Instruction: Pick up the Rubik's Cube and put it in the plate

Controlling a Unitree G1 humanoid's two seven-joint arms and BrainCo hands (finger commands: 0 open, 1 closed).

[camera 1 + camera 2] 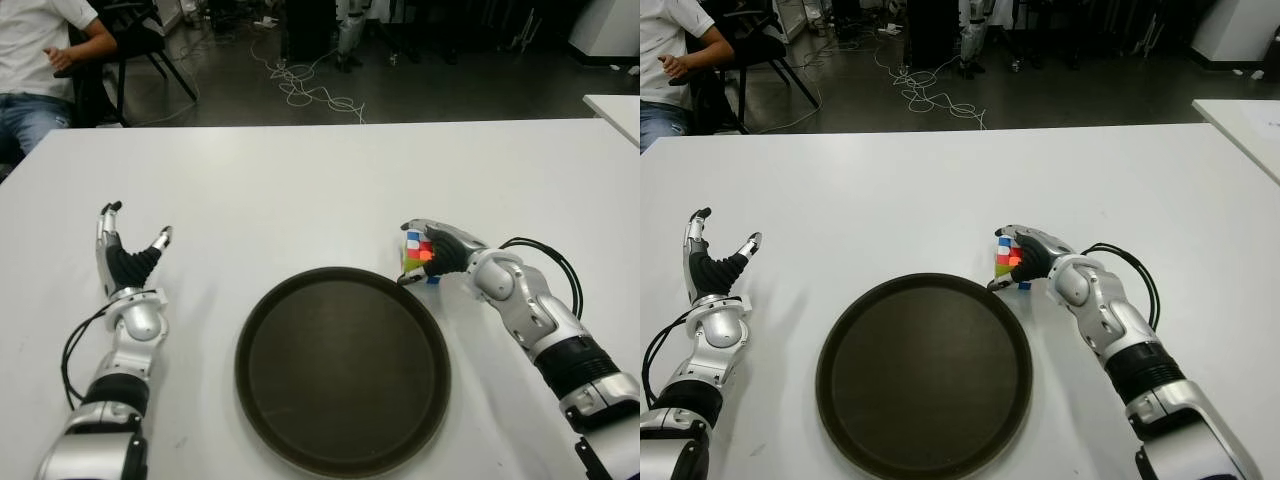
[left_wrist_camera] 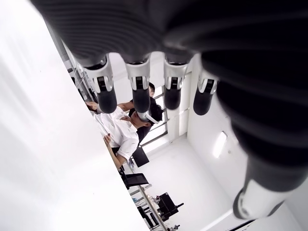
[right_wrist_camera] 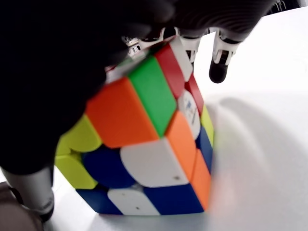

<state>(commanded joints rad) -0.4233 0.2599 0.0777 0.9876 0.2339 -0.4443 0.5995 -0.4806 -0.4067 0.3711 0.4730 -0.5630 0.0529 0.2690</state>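
My right hand (image 1: 440,252) has closed around the cube (image 1: 420,256) just beside the plate's (image 1: 342,368) far right rim. Lifting and placing remain. My left hand (image 1: 125,262) waits spread, well left of the plate.

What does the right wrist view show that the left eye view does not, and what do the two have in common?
Only the right wrist view shows the Rubik's Cube close up: its orange, green, blue, white and yellow stickers, with its bottom edge at the white table.

The left eye view shows the dark round plate, holding nothing, the left robot hand open at the plate's left, and a seated person beyond the table.

Both show the right robot hand closed around the cube, beside the plate's rim.
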